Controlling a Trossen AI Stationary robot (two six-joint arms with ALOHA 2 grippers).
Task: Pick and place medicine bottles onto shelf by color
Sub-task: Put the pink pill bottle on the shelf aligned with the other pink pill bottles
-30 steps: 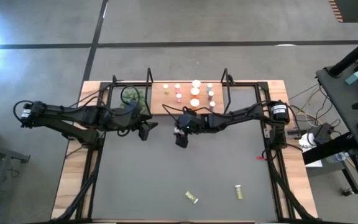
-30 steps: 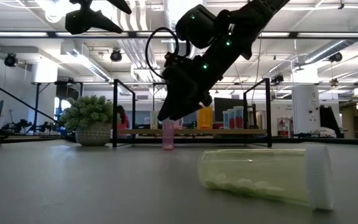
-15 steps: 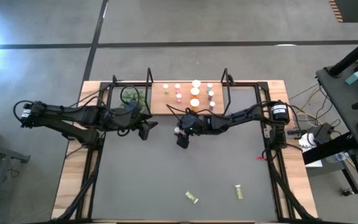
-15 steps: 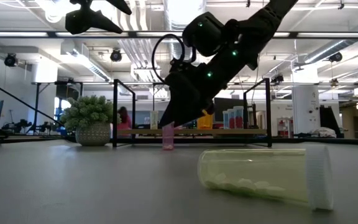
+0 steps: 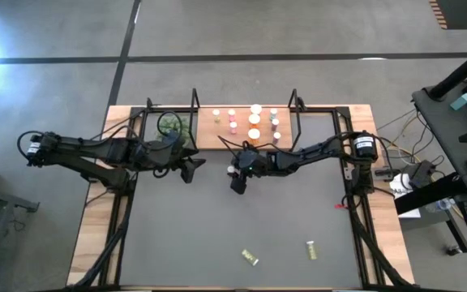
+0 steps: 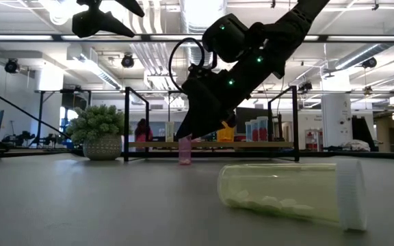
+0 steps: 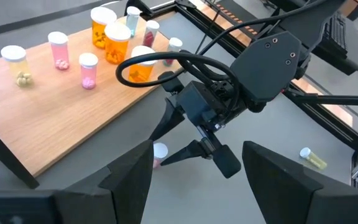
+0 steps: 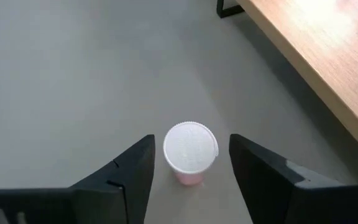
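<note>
The pink bottle (image 8: 190,152) stands upright on the grey mat (image 5: 217,235) just in front of the shelf (image 7: 61,118), its white cap between my right gripper (image 8: 190,163)'s spread fingers, which flank it without touching. It looks light, rigid and smooth, so I judge it tips easily; I would close on the body just under the cap. My left gripper (image 7: 194,171) waits nearby above the mat, fingers apart and empty.
</note>
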